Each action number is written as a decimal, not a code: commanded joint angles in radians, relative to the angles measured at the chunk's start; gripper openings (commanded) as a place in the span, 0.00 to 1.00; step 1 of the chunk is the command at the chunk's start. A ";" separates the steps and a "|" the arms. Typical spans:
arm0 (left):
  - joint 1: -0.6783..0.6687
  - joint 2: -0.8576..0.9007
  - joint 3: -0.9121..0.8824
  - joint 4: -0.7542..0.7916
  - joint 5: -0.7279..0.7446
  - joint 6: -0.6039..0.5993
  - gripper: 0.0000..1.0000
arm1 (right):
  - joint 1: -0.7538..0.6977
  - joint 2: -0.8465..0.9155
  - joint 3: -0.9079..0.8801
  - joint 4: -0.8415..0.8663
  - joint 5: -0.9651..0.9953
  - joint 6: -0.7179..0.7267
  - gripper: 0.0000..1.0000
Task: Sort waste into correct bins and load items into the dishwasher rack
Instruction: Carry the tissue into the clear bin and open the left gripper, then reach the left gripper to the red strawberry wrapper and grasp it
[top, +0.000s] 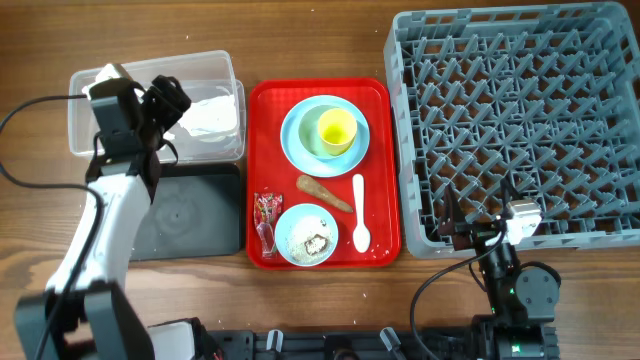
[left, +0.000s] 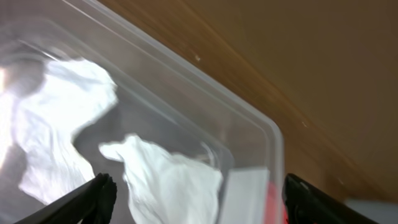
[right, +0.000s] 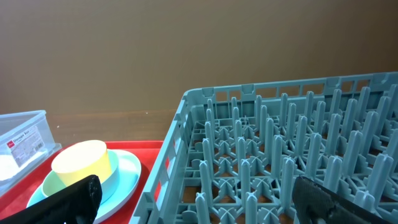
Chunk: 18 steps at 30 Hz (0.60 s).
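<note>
See left gripper (top: 172, 98) spread wide, empty, above crumpled tissue (top: 212, 115) in clear tub (top: 200, 56). Reckon red wrapper (top: 265, 215) next: right of pincer and back toward base, long axis front-to-back, nearer left arm than right gripper (right: 199, 202), also open.

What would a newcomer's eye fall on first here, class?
The bright red tray at the centre, bearing a light-blue plate and a yellow cup. Next, the huge grey rack filling the right side, empty. Then white tissue lying in the clear tub at far left.
</note>
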 joint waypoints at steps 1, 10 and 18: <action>0.003 -0.152 0.012 -0.160 0.254 -0.027 0.97 | -0.003 -0.010 -0.001 0.003 0.003 0.013 1.00; 0.002 -0.324 0.011 -0.780 0.369 -0.004 0.93 | -0.003 -0.010 -0.001 0.003 0.003 0.013 1.00; -0.023 -0.323 0.011 -1.008 0.345 0.100 0.04 | -0.003 -0.010 -0.001 0.003 0.003 0.013 1.00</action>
